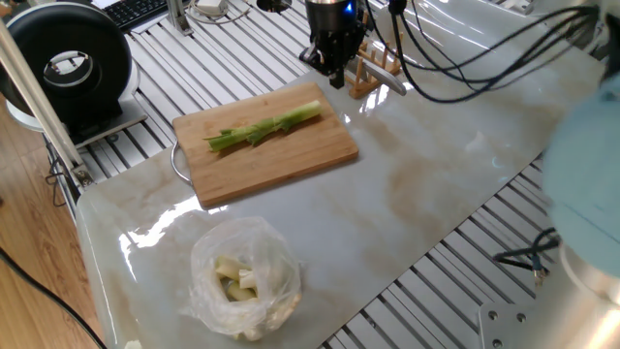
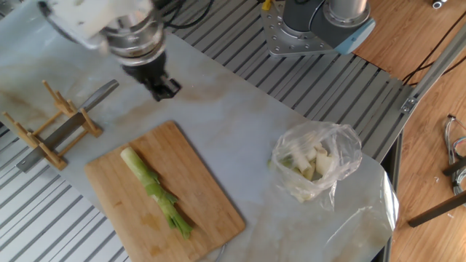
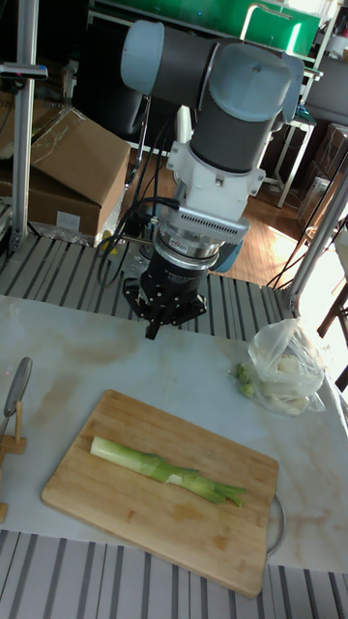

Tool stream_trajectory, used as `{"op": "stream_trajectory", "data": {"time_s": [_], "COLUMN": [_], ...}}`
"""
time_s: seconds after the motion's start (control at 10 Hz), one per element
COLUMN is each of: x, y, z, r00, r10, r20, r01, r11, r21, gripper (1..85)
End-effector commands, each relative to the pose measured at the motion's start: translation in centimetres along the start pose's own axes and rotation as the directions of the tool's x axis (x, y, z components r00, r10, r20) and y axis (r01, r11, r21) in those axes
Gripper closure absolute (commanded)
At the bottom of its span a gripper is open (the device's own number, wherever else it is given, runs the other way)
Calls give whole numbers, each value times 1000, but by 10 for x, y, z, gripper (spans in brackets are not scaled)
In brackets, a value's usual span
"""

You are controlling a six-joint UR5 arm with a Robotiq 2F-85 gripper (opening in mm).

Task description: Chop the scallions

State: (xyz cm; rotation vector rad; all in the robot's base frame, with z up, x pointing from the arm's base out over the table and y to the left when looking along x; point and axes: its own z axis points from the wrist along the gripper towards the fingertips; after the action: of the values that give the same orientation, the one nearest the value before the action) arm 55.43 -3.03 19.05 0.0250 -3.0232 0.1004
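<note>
Here, my gripper (image 2: 162, 88) hangs empty above the marble tabletop (image 2: 240, 127), beside the wooden knife rack (image 2: 54, 124) | jaws drawn together, grasping nothing | the scallion lies whole along the cutting board (image 3: 116, 508), pale end toward the rack | a plastic bag (image 2: 317, 167) of whitish pieces sits well apart.

A whole scallion (image 1: 263, 128) lies on the cutting board (image 1: 291, 155); the hand (image 1: 332, 75), seemingly empty, hovers beyond it.

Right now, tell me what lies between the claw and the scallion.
Nothing: in the other fixed view, only bare marble tabletop and cutting board separate the claw from the scallion.
</note>
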Motion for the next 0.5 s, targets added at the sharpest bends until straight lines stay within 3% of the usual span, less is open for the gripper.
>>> {"op": "stream_trajectory", "data": {"time_s": [0.0, 0.4], "x": [-36, -90], "y": [-21, -45], "z": [6, 28], "r00": [1000, 999], "r10": [-9, -10], "r20": [8, 35], "r01": [9, 8], "r11": [1000, 998], "r21": [7, 58], "gripper": [843, 843]}}
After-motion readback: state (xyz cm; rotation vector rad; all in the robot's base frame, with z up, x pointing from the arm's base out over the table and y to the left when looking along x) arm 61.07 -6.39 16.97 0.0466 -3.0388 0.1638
